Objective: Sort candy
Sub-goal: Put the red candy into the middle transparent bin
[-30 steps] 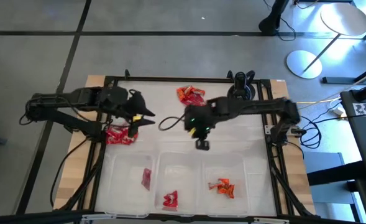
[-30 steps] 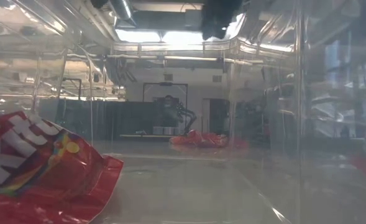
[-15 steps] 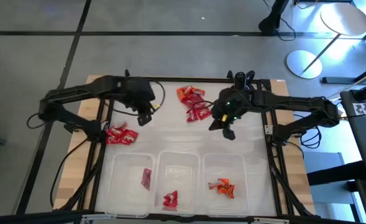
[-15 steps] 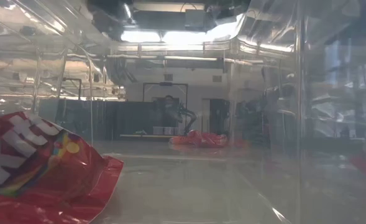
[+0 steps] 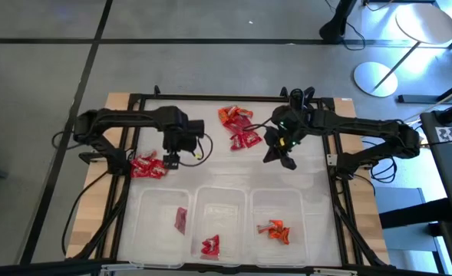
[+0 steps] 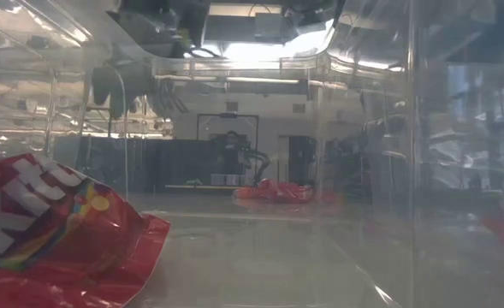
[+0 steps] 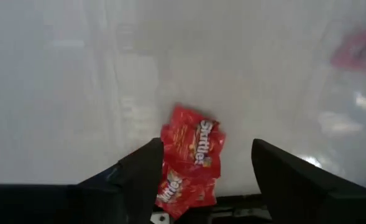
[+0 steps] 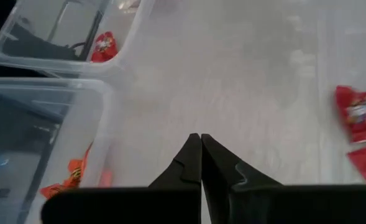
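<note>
left gripper [image 5: 169, 159] spread wide, hovering just right of the red Skittles packets [image 5: 147, 165] | right gripper [image 5: 285, 160] pinched shut, empty, right of the far candy pile [image 5: 237, 126] | a few sweets sit in the near bins [image 5: 222, 218]

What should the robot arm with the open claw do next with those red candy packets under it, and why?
Probably lower the left pincer straight down onto the red candy packets and close on one. Its fingers are spread open with the packets showing between them in the wrist view, and nothing is held yet. The right pincer is shut and empty, near the candy pile at the back.
</note>
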You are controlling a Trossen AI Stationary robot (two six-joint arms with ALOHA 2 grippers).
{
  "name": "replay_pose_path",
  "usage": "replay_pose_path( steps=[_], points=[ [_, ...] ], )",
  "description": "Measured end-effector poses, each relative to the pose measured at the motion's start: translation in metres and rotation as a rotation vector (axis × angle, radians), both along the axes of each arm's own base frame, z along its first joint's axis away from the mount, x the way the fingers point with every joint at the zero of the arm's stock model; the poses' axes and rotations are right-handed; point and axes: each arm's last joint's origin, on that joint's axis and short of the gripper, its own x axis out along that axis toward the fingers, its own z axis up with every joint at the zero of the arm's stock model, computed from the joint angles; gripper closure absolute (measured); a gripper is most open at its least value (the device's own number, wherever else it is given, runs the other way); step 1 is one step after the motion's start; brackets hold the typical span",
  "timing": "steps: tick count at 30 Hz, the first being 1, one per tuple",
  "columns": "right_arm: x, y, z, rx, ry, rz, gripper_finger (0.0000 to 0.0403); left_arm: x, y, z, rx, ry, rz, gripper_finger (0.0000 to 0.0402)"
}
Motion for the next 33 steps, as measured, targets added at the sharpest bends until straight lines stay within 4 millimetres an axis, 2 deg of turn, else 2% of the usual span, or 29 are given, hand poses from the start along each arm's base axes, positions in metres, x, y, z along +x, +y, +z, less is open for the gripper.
replay_pose_path(
  steps=[4,10,16,24,28,30,33],
  points=[
    [-0.005,0.002,-0.002,0.036,0.049,0.016,0.0400,-0.011,-0.002,-0.017,-0.018,0.024,-0.058,0.0160],
    [-0.005,0.002,-0.002,0.040,0.057,0.013,0.0400,-0.030,-0.007,-0.060,-0.044,0.126,-0.107,0.0160],
    [-0.005,0.002,-0.002,0.030,0.051,0.005,0.0400,-0.050,-0.012,-0.097,-0.001,0.210,-0.033,0.0160],
    [-0.001,0.001,0.001,0.030,0.010,-0.010,0.0400,-0.054,-0.017,-0.116,0.057,0.171,-0.050,0.0160],
    [-0.001,0.001,0.001,0.031,0.009,-0.009,0.0400,-0.054,-0.018,-0.117,0.071,0.166,-0.050,0.0166],
    [-0.001,0.001,0.001,0.030,0.007,-0.009,0.0400,-0.054,-0.018,-0.117,0.072,0.165,-0.050,0.0185],
    [0.001,0.000,0.002,0.025,-0.012,-0.009,0.0400,-0.054,-0.018,-0.117,0.073,0.162,-0.050,0.0239]
  ],
)
